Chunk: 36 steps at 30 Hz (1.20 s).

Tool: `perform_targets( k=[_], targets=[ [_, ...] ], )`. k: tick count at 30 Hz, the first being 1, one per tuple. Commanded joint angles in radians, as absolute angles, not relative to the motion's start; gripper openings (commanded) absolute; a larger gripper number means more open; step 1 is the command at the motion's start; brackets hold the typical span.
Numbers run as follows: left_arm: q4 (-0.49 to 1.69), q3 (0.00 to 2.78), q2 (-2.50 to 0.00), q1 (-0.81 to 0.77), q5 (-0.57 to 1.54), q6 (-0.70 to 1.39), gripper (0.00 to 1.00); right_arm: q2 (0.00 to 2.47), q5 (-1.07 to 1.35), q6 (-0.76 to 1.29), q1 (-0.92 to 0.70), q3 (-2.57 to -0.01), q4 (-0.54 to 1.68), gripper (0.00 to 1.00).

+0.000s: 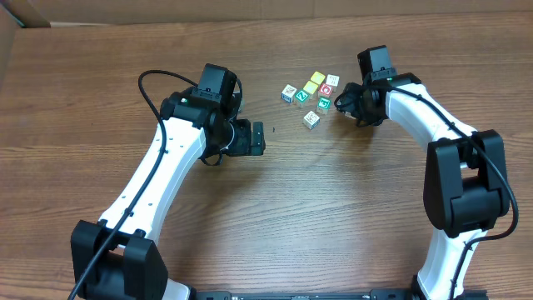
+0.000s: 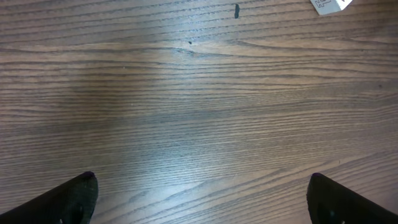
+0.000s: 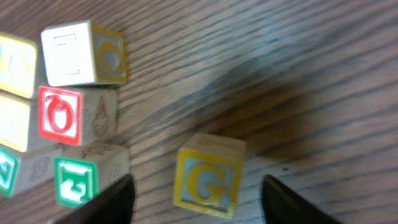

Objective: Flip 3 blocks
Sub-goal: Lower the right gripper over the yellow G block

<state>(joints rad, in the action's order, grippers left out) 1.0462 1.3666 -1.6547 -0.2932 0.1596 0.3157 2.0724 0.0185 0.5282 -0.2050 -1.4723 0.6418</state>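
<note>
while blocks (image 1: 317,87) cluster on wood-grain table (image 1: 333,208), tan board (image 1: 250,10) lines far edge.

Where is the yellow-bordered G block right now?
In the right wrist view, the G block sits low centre between the fingers of the right end effector. Its nearest neighbour is the green-faced block, to its left and not touching.

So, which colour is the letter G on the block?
Yellow on pale blue; the block shows best in right wrist view.
</note>
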Motion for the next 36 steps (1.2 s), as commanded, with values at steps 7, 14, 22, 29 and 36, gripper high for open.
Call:
perform_targets(
  k=[7,14,22,29,36],
  targets=[
    [1.042,1.361,-1.661,-0.298,0.149,0.329,1.00,2.078,0.036,0.532,-0.205,-1.492,0.588,1.00],
    [1.042,1.361,-1.661,-0.298,0.149,0.329,1.00,2.080,0.014,0.579,-0.202,-1.492,0.609,0.36],
    [1.042,1.361,-1.661,-0.298,0.149,0.329,1.00,2.086,-0.020,0.585,-0.213,-1.492,0.616,0.49],
    [1.042,1.361,-1.661,-0.298,0.149,0.329,1.00,2.086,-0.022,0.580,-0.238,-1.492,0.604,0.65],
    [1.042,1.361,-1.661,-0.298,0.149,0.329,1.00,2.092,-0.068,0.577,-0.243,-1.491,0.617,0.49]
  ],
)
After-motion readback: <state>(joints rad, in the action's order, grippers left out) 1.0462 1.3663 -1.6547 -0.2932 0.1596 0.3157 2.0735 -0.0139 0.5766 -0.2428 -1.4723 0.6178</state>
